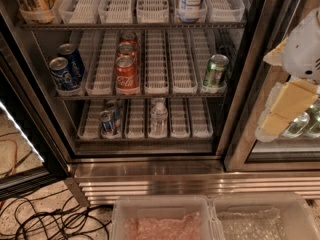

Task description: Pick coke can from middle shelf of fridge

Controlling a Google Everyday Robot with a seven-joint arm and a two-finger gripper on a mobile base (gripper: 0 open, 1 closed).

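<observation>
Red coke can (126, 75) upright on middle shelf (165, 97) | well left of gripper (286, 110) at frame right | its opening: cannot tell

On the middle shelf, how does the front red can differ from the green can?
The coke can is red with white script; the green can is green. The coke can stands left of centre, the green can in the rightmost lane. Two more red cans queue behind the coke can; the green can has none. Both stand upright at the front of the middle shelf. The hand hangs far right, touching neither.
</observation>
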